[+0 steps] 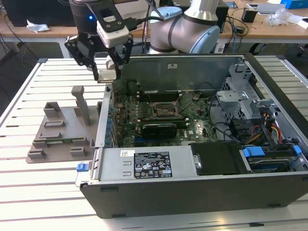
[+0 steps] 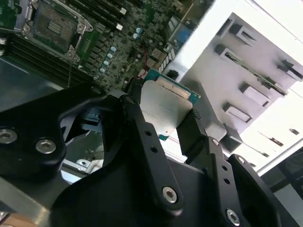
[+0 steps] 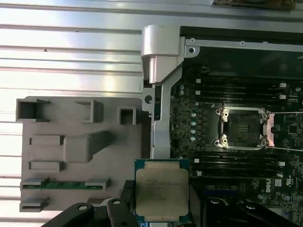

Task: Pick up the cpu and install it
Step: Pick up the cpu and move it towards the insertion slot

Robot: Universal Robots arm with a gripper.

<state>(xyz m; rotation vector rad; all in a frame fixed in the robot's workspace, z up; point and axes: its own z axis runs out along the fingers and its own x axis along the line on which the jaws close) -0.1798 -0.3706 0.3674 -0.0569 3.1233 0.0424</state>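
One arm [image 1: 187, 29], one gripper [image 1: 108, 72], clamped on the cpu [image 1: 107, 76]. Both wrist views show the grasp: the gripper [image 2: 165, 120] [image 3: 162, 208] has a black finger on each of two opposite edges of the cpu [image 2: 165, 104] [image 3: 162, 189], and the fingers [image 2: 137, 123] touch the chip's rim. The silvery metal top faces the first wrist view, with the green rim visible around it.

The cpu is held in the air, off the table [image 1: 48, 192]. It sits above the side wall of the computer case [image 1: 192, 192], on the side next to the holder [image 1: 62, 127], toward the table's back edge as the exterior view shows it. In the first wrist view the chip overlaps that wall and sits between the holder [image 3: 80, 151] and the motherboard [image 3: 227, 189].

The grey holder lies flat near the table's edge at the exterior view's left, just beside the case. A green memory stick [image 3: 66, 184] lies in one of its slots.

The open case covers the table's middle and the exterior view's right side. The green motherboard [image 1: 192, 127] lies flat inside it. The socket [image 1: 166, 109] [image 3: 242, 126] [image 2: 49, 26] is a silver-framed square with its dark centre exposed, well apart from the cpu. Long black memory slots lie just beside the socket, on the side nearer the power supply [image 1: 144, 166], which runs along the case's front wall.
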